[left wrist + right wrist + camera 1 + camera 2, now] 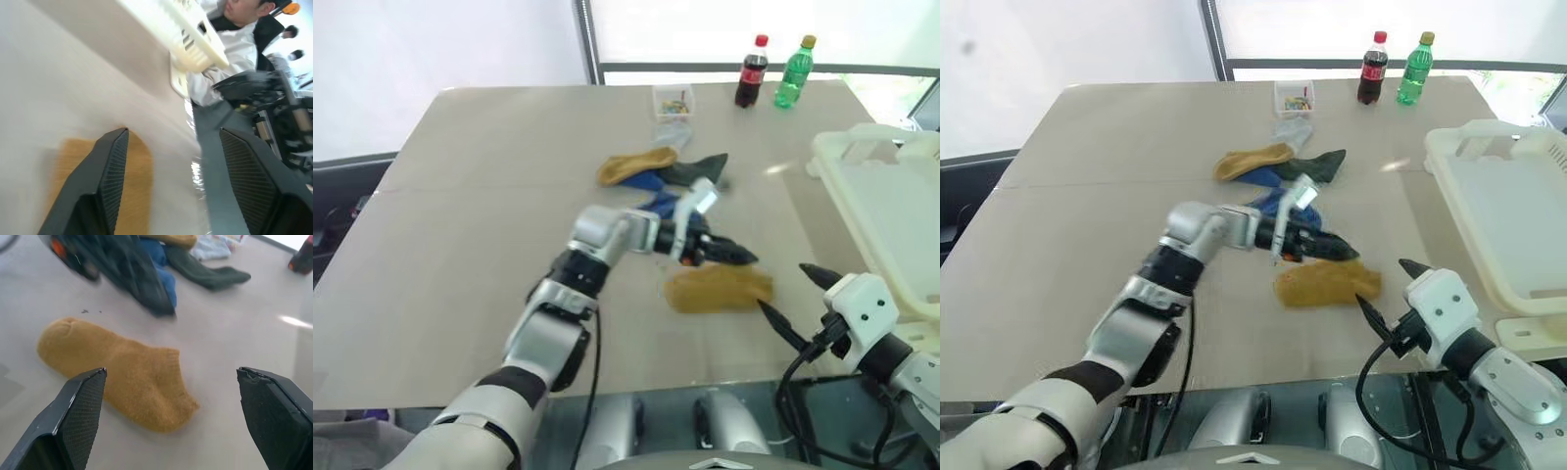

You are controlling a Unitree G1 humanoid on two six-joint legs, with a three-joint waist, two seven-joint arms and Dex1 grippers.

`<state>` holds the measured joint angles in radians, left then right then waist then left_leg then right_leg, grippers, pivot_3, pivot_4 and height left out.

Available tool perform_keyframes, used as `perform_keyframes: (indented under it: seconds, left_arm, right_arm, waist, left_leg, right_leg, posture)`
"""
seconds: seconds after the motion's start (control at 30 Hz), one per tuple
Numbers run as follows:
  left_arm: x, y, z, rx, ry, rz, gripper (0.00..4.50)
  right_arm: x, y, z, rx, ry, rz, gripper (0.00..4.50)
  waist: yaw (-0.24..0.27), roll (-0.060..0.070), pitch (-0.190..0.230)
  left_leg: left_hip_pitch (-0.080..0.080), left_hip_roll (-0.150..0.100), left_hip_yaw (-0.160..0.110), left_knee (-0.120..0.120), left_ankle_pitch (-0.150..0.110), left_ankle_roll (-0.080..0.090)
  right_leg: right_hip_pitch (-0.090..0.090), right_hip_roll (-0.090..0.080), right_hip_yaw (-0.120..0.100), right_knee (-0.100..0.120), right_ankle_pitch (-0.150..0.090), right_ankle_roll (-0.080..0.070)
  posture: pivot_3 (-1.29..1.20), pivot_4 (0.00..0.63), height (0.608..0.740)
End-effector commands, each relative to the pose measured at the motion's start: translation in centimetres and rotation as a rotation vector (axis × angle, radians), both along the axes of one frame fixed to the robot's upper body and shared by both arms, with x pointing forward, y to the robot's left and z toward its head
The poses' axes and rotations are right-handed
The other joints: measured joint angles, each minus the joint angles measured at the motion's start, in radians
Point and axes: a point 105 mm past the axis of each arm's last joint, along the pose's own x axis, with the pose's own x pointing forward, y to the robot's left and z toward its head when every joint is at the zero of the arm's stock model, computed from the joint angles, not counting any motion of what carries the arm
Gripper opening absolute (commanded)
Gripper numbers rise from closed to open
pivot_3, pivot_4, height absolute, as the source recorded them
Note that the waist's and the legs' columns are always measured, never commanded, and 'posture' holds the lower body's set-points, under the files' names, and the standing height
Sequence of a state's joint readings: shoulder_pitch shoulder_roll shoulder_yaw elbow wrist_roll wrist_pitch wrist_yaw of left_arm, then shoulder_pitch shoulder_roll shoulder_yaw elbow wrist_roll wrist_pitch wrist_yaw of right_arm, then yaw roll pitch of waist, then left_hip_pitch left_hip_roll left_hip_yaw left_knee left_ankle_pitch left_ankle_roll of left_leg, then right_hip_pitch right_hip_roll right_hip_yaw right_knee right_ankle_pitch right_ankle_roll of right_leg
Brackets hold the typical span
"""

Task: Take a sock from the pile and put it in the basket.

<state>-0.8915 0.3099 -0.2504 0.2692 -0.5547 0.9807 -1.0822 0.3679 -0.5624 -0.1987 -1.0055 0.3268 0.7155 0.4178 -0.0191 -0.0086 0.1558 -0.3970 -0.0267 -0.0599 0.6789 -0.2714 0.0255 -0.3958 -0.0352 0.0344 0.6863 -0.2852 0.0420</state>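
A lone mustard-yellow sock (720, 289) lies flat on the table in front of the pile (656, 168) of mustard, blue, dark green and pale grey socks. My left gripper (732, 253) hovers just above the sock's far edge, pointing right; in its wrist view the left gripper (176, 132) stands open with nothing between the fingers and the sock (134, 191) lies beneath one finger. My right gripper (791, 292) is open at the sock's right end. In the right wrist view the sock (127, 377) lies ahead between the wide-open fingers. The white basket (886, 211) stands at the right.
A cola bottle (752, 70), a green bottle (794, 71) and a small clear box of coloured bits (673, 100) stand at the table's far edge. A person in white (230, 54) shows beyond the basket (195, 44) in the left wrist view.
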Motion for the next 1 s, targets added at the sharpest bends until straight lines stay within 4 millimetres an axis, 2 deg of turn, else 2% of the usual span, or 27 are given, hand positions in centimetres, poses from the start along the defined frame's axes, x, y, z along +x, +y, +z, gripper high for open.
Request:
perform_keyframes:
  seconds: [0.03, 0.17, 0.3, 0.4, 0.47, 0.53, 0.57, 0.6, 0.63, 0.67, 0.7, 0.83, 0.9, 0.93, 1.0]
  left_arm:
    - [-1.6, 2.1, 0.8, 0.044, -0.239, -0.092, 2.90]
    - [-2.3, 3.2, -1.1, 0.100, -0.383, -0.120, 2.90]
    - [-2.4, 2.7, -5.0, 0.166, -0.550, -0.133, 2.90]
    - [-2.6, 2.5, -6.9, 0.186, -0.554, -0.134, 2.11]
    - [-2.6, 2.6, -8.7, 0.249, -0.584, -0.143, 1.25]
    - [-2.8, 2.6, -9.5, 0.263, -0.559, -0.135, 0.68]
    - [-2.8, 2.6, -9.6, 0.262, -0.554, -0.133, 0.23]
    - [-2.8, 2.7, -9.6, 0.260, -0.553, -0.132, 0.00]
    - [-2.9, 2.9, -9.5, 0.257, -0.551, -0.132, 0.00]
    - [-2.9, 3.1, -9.4, 0.251, -0.548, -0.132, 0.00]
    - [-2.9, 3.2, -9.3, 0.243, -0.549, -0.129, 0.00]
    - [-2.3, 3.1, -8.1, 0.182, -0.557, -0.058, 0.00]
    - [-1.9, 3.2, -6.7, 0.128, -0.539, -0.017, 0.00]
    - [-1.5, 3.3, -6.0, 0.104, -0.528, 0.011, 0.53]
    - [-1.3, 3.5, -4.9, 0.078, -0.513, 0.037, 1.01]
  right_arm:
    - [0.2, 1.0, -0.4, 0.022, 0.037, 0.010, 4.40]
    - [2.2, 0.7, -1.7, 0.013, 0.058, -0.033, 4.40]
    - [3.6, 1.2, -2.6, -0.013, 0.050, -0.018, 4.40]
    - [4.4, 0.9, -3.5, -0.026, 0.052, -0.038, 4.40]
    - [4.7, 0.6, -4.8, -0.025, 0.088, -0.045, 4.40]
    - [4.3, 0.2, -6.6, -0.064, 0.146, -0.049, 3.89]
    - [3.9, 0.1, -7.3, -0.069, 0.175, -0.047, 3.68]
    - [3.3, 0.2, -7.8, -0.069, 0.202, -0.037, 3.15]
    - [2.7, 0.3, -8.0, -0.067, 0.218, -0.024, 2.78]
    - [2.2, 0.4, -8.2, -0.061, 0.229, -0.018, 2.14]
    - [2.0, 0.5, -8.1, -0.062, 0.228, -0.015, 1.74]
    - [2.5, 0.3, -7.2, -0.053, 0.157, -0.054, 0.03]
    - [3.6, 0.0, -6.1, -0.042, 0.105, -0.080, 0.03]
    - [4.0, 0.2, -5.5, -0.026, 0.085, -0.071, 0.00]
    - [4.3, 0.5, -4.7, 0.003, 0.061, -0.058, 0.69]
  waist:
    - [0.006, 0.000, 0.000]
    - [0.022, 0.000, 0.000]
    - [0.035, 0.000, 0.000]
    - [0.033, 0.000, 0.000]
    - [0.032, 0.000, 0.000]
    - [0.030, 0.000, 0.000]
    - [0.030, 0.001, -0.001]
    - [0.030, 0.001, -0.002]
    - [0.032, 0.001, -0.003]
    - [0.033, 0.001, -0.003]
    - [0.033, 0.000, -0.003]
    - [0.029, 0.000, -0.004]
    - [0.028, 0.000, -0.004]
    - [0.027, 0.000, -0.004]
    - [0.026, 0.000, -0.003]
  left_leg:
    - [0.000, 0.000, 0.000, 0.000, 0.000, 0.000]
    - [0.000, -0.002, -0.001, 0.000, 0.000, 0.000]
    - [-0.002, -0.004, -0.001, 0.000, -0.001, 0.001]
    - [-0.004, -0.004, -0.002, 0.000, -0.001, 0.001]
    - [-0.004, -0.004, -0.002, 0.000, -0.001, 0.001]
    - [-0.002, -0.004, -0.001, -0.001, -0.003, 0.005]
    - [-0.002, -0.003, -0.001, -0.001, -0.003, 0.005]
    - [-0.001, -0.003, -0.001, -0.001, -0.003, 0.006]
    - [0.000, -0.003, -0.002, 0.000, -0.003, 0.006]
    - [0.000, -0.003, -0.003, 0.000, -0.003, 0.006]
    - [0.001, -0.003, -0.003, 0.000, -0.003, 0.006]
    - [0.002, -0.003, -0.004, 0.000, -0.003, 0.006]
    - [0.002, -0.003, -0.004, 0.000, -0.003, 0.006]
    - [0.002, -0.003, -0.004, 0.000, -0.003, 0.006]
    - [0.002, -0.003, -0.004, 0.000, -0.003, 0.006]
  right_leg:
    - [0.000, 0.000, 0.000, 0.000, 0.000, 0.000]
    - [0.002, -0.003, -0.001, -0.004, 0.000, 0.000]
    - [0.003, -0.005, -0.003, -0.007, 0.000, 0.000]
    - [0.001, -0.004, -0.003, -0.007, 0.000, 0.000]
    - [0.001, -0.003, -0.003, -0.007, 0.000, 0.000]
    - [0.002, -0.003, -0.003, -0.006, 0.000, 0.000]
    - [0.002, -0.003, -0.003, -0.006, 0.000, 0.000]
    - [0.003, -0.003, -0.003, -0.006, 0.000, 0.000]
    - [0.004, -0.002, -0.003, -0.006, 0.000, 0.000]
    - [0.005, -0.002, -0.005, -0.006, 0.000, 0.000]
    - [0.006, -0.002, -0.005, -0.006, 0.000, 0.000]
    - [0.007, -0.002, -0.006, -0.007, 0.000, 0.001]
    - [0.007, -0.002, -0.006, -0.006, 0.000, 0.001]
    - [0.006, -0.002, -0.006, -0.006, 0.000, 0.001]
    - [0.006, -0.002, -0.007, -0.005, 0.000, 0.001]
  posture:
    - [0.00, 0.150, 0.740]
    - [0.00, 0.150, 0.740]
    - [0.00, 0.150, 0.740]
    - [0.00, 0.150, 0.740]
    - [0.00, 0.150, 0.740]
    - [0.00, 0.150, 0.740]
    - [0.00, 0.150, 0.740]
    - [0.00, 0.150, 0.740]
    - [0.00, 0.150, 0.740]
    - [0.00, 0.150, 0.740]
    - [0.00, 0.150, 0.740]
    - [0.00, 0.150, 0.740]
    - [0.00, 0.150, 0.740]
    - [0.00, 0.150, 0.740]
    - [0.00, 0.150, 0.740]
